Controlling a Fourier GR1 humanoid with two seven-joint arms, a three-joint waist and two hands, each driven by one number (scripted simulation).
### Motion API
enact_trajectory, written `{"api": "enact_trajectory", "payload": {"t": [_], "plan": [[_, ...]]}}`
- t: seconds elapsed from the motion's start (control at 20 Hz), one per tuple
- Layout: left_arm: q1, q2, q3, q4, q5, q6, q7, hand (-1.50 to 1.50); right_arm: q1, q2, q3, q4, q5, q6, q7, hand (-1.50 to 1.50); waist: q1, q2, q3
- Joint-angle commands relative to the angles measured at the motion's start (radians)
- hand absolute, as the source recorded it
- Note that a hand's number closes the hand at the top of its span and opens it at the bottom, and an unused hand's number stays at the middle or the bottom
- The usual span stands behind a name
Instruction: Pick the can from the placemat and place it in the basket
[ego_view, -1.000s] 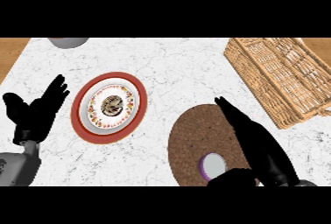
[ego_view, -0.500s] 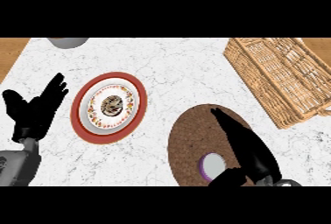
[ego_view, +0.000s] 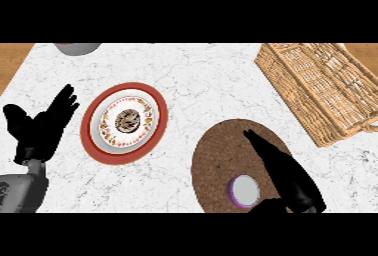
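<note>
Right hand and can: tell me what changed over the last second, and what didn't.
The right hand drew back toward the view's lower edge, its straight fingers settling beside the can on the placemat; nothing is grasped yet. The can, plate, basket and resting left hand stayed put.

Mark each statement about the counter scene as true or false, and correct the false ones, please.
1. The can stands on the placemat. True.
2. The can is already in the basket. False: it is on the placemat, apart from the basket.
3. The right hand is beside the can with straight fingers. True.
4. The left hand holds the plate. False: it rests open at the view's left, beside the plate.
5. The basket lies left of the plate. False: it lies at the view's upper right.
</note>
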Motion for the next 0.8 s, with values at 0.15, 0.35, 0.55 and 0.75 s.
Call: {"api": "enact_trajectory", "payload": {"t": [0.15,0.35,0.55,0.75], "plan": [[-0.038,-0.047,0.024,0.028,-0.051,-0.003,0.025,0.00,0.037,0.060,0.025,-0.039,0.045,0.049,-0.029,-1.50,-0.001,0.000,0.000],[-0.048,-0.052,0.060,0.026,-0.049,-0.030,0.016,0.00,0.060,0.068,0.012,0.007,0.106,0.033,-0.082,-1.50,-0.001,0.000,0.000],[0.034,-0.035,0.078,-0.038,-0.052,-0.062,0.005,0.00,0.122,0.037,0.020,-0.037,0.146,0.051,-0.067,-1.50,0.000,-0.001,0.000],[-0.024,-0.076,0.074,0.022,-0.094,-0.050,0.001,0.00,0.054,0.124,0.031,0.050,0.202,0.058,-0.046,-1.50,0.000,0.000,0.000]]}}
